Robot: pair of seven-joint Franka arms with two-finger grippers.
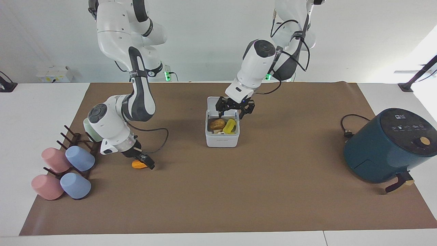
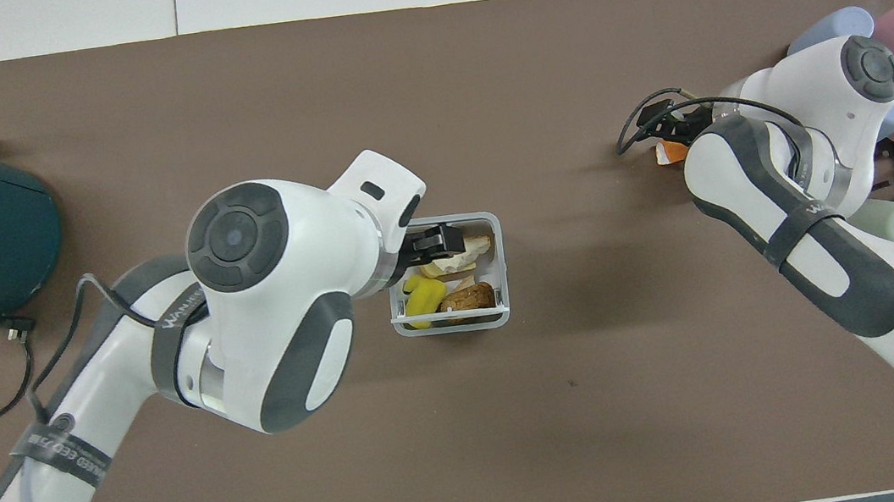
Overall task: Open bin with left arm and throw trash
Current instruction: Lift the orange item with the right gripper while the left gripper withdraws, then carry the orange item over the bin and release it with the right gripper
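The white bin (image 1: 222, 140) stands mid-table with its lid (image 1: 212, 102) raised. A golden-brown bread-like lump (image 1: 217, 123) and a curled yellow piece (image 1: 229, 125) lie inside it; both also show in the overhead view, the lump (image 2: 470, 297) and the yellow piece (image 2: 423, 296). My left gripper (image 1: 235, 109) hangs open and empty just above the bin (image 2: 502, 278). My right gripper (image 1: 144, 162) is down at the table against an orange-yellow lump (image 1: 138, 165), which its hand mostly covers in the overhead view (image 2: 665, 154).
A dark teal air fryer (image 1: 385, 147) with its cord stands at the left arm's end. Pastel cups (image 1: 80, 159) on a dark peg rack sit at the right arm's end, close to the right arm. Pale scraps (image 2: 461, 262) also lie in the bin.
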